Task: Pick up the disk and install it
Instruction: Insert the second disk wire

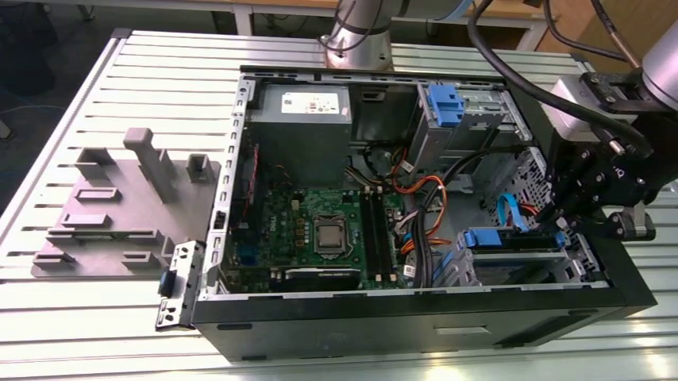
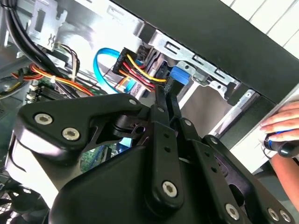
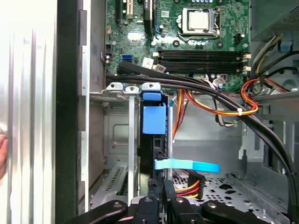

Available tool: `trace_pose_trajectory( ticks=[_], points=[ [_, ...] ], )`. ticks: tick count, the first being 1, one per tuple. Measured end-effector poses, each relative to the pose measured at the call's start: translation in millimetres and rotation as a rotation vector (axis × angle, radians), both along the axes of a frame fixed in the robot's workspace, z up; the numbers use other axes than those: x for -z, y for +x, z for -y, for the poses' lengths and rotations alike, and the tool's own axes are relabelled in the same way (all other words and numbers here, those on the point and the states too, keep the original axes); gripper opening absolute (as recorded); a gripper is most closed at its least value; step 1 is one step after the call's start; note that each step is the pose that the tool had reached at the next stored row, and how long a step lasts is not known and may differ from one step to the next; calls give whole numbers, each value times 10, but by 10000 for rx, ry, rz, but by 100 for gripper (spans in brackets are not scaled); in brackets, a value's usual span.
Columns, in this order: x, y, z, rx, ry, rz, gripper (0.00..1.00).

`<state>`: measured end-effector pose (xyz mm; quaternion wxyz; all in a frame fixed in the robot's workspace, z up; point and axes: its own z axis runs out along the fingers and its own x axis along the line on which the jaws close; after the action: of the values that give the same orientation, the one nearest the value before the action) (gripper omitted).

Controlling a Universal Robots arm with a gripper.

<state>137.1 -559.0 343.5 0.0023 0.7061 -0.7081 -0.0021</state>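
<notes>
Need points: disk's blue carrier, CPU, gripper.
disk (image 3: pixel 153 119), first wrist view: blue carrier face, standing in the drive bay.
CPU (image 3: pixel 200 19), first wrist view: centre of the silver lid.
gripper (image 2: pixel 166 95), second wrist view: between its fingertips.

One open computer case (image 1: pixel 424 313) lies on one slatted table (image 1: pixel 127 71). Inside are one motherboard (image 1: pixel 317 226), one processor (image 1: pixel 329 236), one grey power supply (image 1: pixel 300 119) and two blue drive carriers (image 1: pixel 445 101) (image 1: pixel 490 238). One grey fixture block (image 1: pixel 111 214) and one loose bracket (image 1: pixel 178 282) lie beside the case. One gripper (image 1: pixel 561 226) is present.
</notes>
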Motion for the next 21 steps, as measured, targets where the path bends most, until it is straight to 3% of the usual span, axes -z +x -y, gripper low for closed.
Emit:
trace_pose_trajectory(
  ticks=[4, 8, 18, 19, 21],
  points=[
    [11, 0, 2, 0, -126, 0, 16],
    [37, 0, 4, 0, -194, 0, 16],
    [47, 0, 4, 0, -193, 0, 17],
    [46, 0, 4, 0, -195, 0, 24],
    [46, 0, 4, 0, -197, 0, 24]
  ],
)
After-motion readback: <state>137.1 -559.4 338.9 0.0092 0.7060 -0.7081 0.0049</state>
